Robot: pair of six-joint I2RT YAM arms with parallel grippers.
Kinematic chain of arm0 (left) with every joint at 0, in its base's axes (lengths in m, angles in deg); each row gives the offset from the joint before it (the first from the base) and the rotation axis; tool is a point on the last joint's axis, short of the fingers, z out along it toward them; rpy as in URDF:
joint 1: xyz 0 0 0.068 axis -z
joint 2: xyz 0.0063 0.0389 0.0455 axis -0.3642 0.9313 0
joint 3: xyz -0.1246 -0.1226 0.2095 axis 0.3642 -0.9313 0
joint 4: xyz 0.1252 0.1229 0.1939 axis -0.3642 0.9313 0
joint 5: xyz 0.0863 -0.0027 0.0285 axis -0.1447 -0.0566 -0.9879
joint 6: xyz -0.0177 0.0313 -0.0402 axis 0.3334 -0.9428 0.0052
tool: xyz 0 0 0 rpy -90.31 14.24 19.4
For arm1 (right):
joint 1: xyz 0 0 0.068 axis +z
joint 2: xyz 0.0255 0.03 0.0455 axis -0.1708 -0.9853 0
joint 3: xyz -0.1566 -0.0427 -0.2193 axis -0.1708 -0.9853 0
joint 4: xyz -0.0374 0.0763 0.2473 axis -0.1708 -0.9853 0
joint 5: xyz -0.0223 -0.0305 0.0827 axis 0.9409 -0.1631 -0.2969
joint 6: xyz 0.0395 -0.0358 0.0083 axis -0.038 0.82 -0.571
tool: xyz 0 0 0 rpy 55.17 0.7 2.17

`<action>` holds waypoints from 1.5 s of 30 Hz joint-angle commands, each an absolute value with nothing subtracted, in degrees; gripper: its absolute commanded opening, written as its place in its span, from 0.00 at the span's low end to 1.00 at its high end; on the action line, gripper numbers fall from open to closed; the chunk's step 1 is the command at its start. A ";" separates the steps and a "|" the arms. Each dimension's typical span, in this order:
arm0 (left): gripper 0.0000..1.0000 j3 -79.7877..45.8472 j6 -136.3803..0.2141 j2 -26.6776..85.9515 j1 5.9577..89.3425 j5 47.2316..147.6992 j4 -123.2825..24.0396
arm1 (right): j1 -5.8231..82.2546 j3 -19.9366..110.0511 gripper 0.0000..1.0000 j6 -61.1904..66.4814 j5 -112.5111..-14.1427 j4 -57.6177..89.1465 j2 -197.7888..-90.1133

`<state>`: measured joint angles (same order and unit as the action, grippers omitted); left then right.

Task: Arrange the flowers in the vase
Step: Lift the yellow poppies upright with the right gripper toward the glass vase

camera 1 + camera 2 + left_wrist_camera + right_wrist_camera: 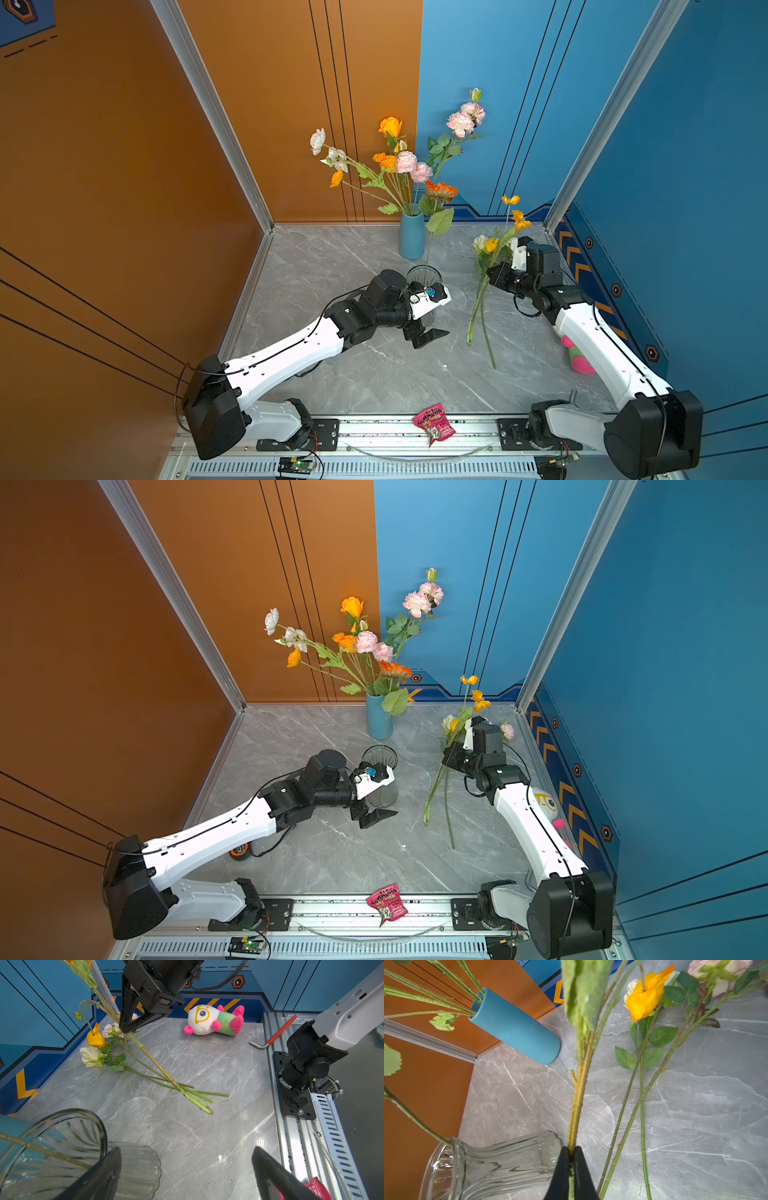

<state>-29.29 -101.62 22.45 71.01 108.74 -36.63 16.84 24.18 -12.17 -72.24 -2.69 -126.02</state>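
In both top views a grey marble tabletop (pixel 374 386) sits between an orange wall (pixel 104 166) and a blue wall (pixel 685 166). Beside the glass vase (pixel 424 276), the right gripper (pixel 572 1152) clenches a yellow flower stem (pixel 576 1105). The left gripper (pixel 427 336) gapes empty, and loose flowers (pixel 91 1056) lie right of the vase.

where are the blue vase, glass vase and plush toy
blue vase (pixel 411 235), in a top view, mid body
glass vase (pixel 508 1157), right wrist view, ribbed wall
plush toy (pixel 225 1021), left wrist view, green belly

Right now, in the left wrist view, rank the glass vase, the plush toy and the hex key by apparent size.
1. glass vase: largest, but closest to the camera, which inflates it.
2. plush toy.
3. hex key: nearly as long as the toy, far thinner.
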 commanded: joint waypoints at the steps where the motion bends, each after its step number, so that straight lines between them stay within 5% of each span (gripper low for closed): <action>1: 0.98 -27.67 -102.36 22.24 71.68 109.70 -35.47 | 14.50 22.69 0.01 -17.79 -79.18 -0.08 -127.09; 6: 0.98 -27.71 -102.47 22.20 71.79 109.87 -35.47 | 12.28 21.97 0.00 -20.35 -85.97 -0.48 -128.09; 11: 0.98 -27.71 -102.69 22.16 71.73 109.80 -35.38 | 13.00 22.37 0.00 -17.27 -82.12 -1.72 -126.27; 17: 0.98 -27.89 -103.15 21.77 71.72 109.69 -35.26 | 11.60 20.57 0.00 -24.80 -90.03 10.58 -124.48; 21: 0.98 -27.88 -103.15 21.52 71.71 109.58 -35.21 | 14.93 23.19 0.00 -15.63 -81.86 4.27 -121.39; 34: 0.98 -28.08 -104.00 21.37 71.70 110.33 -35.12 | 20.88 8.60 0.00 -11.38 -60.54 26.53 -96.72; 45: 0.98 -28.06 -106.03 19.81 71.13 109.27 -32.82 | 24.02 17.44 0.00 -9.64 -59.17 17.66 -98.43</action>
